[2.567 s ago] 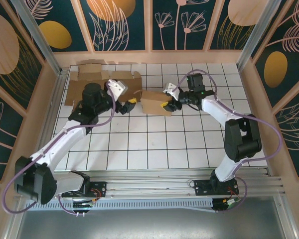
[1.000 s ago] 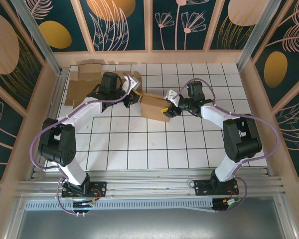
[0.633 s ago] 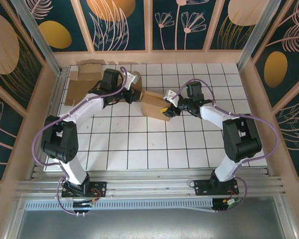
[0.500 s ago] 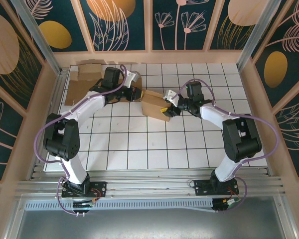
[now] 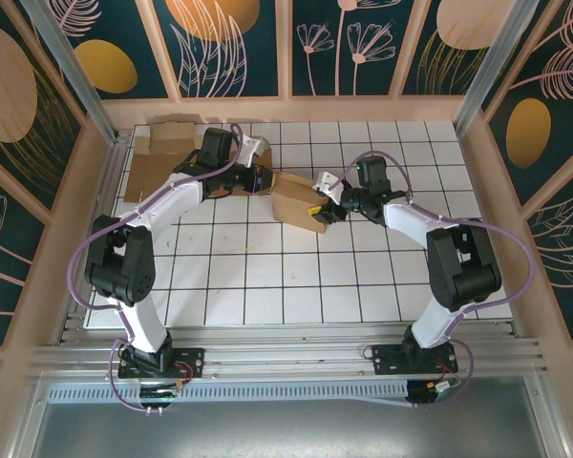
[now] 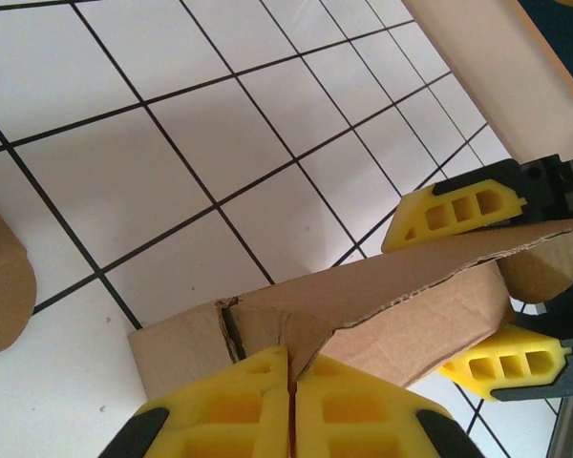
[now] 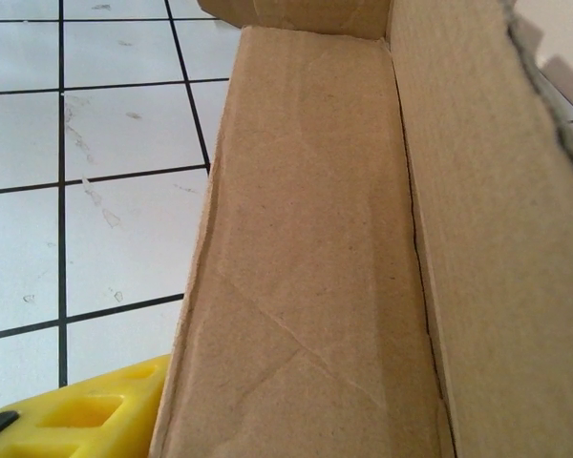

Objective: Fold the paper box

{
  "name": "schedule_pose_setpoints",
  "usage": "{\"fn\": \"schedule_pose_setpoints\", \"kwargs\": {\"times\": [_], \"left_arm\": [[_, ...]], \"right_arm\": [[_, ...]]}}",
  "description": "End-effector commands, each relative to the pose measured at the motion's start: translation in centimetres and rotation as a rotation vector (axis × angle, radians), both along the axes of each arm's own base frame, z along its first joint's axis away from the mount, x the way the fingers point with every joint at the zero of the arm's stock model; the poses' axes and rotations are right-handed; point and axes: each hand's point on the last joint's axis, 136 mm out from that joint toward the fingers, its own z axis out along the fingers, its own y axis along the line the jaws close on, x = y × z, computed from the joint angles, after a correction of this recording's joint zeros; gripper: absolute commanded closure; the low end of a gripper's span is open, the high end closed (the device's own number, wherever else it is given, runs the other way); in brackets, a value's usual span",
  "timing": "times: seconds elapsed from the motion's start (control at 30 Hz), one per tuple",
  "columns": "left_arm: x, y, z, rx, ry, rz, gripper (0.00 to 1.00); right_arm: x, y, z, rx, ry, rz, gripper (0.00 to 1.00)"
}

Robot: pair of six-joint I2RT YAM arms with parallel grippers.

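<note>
Left fingers (image 6: 279,382) are pressing fully closed against each other, tips butting the near wall of the paper box (image 5: 296,198). Right fingers (image 6: 454,205) are standing part-open, straddling the box's opposite end. The box is sitting mid-rear on the tiled counter (image 5: 267,277). The left arm is reaching far forward, wrist pointing right. The right arm is standing bent at the elbow, forearm pointing left.

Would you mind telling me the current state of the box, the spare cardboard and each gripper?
paper box: partly folded, some walls up, sitting between the two grippers.
left gripper: shut, tips at the box's edge.
right gripper: part-open around the box's other end, a finger on each side.
cardboard sheet: unfolded, lying at the far left.
</note>
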Motion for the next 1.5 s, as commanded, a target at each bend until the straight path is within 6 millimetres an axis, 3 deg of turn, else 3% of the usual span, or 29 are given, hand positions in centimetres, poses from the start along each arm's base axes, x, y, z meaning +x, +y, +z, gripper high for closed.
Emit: {"fn": "schedule_pose_setpoints", "kwargs": {"times": [0.0,0.23,0.37,0.57,0.63,0.73,0.87,1.03,1.47], "left_arm": [[-2.5,0.0,-5.3,0.106,0.166,-0.016,0.92],[-2.4,0.0,-4.4,0.127,0.130,-0.003,0.92],[-2.0,-0.1,-3.4,0.130,0.118,0.017,0.92],[-1.7,-0.5,-2.8,0.131,0.110,0.024,0.92],[-1.7,-0.6,-2.7,0.134,0.107,0.028,0.92],[-1.7,-0.6,-2.6,0.138,0.107,0.032,0.92],[-1.6,-0.7,-2.3,0.142,0.102,0.034,0.91],[-1.6,-0.6,-2.2,0.143,0.098,0.037,0.91],[-1.5,-0.7,-2.4,0.149,0.103,0.039,0.91]], "right_arm": [[-0.1,0.6,0.7,0.023,-0.021,0.006,0.34],[0.1,0.5,5.2,0.148,-0.038,-0.071,0.09],[0.1,-0.4,8.5,0.257,-0.015,-0.156,0.02],[0.2,-2.9,12.8,0.468,0.135,-0.432,0.04],[0.7,-5.1,13.6,0.578,0.275,-0.639,0.13],[0.2,-7.3,12.6,0.624,0.507,-0.870,0.30],[-1.1,-8.4,10.2,0.474,0.647,-1.024,0.37],[-1.9,-7.8,7.2,0.247,0.637,-1.071,0.40],[-2.1,-7.0,5.2,0.197,0.616,-1.063,0.61]]}}
